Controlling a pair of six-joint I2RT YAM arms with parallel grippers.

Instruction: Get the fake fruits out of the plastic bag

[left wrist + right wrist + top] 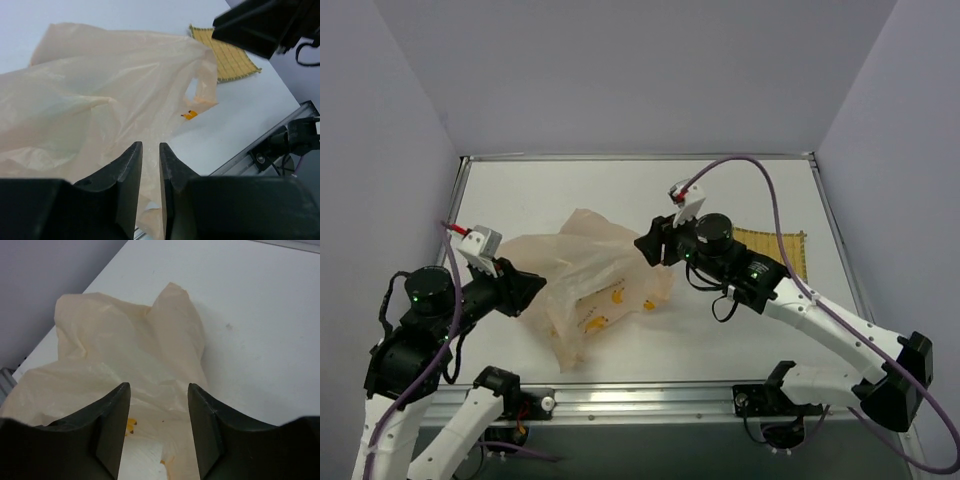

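A white table (570,185) in a plain grey room.
Pale grey walls (620,70) stand left, right and far; a yellow mat (778,250) lies on the right, a metal rail (640,398) runs along the near edge.

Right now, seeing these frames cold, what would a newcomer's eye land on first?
The crumpled peach plastic bag with banana prints, heaped in the middle of the white table, dominates every view. The left gripper sits at its left edge with jaws barely apart, and the right gripper hovers at its far right side, jaws partly open. A yellow woven mat peeks out behind the right arm.
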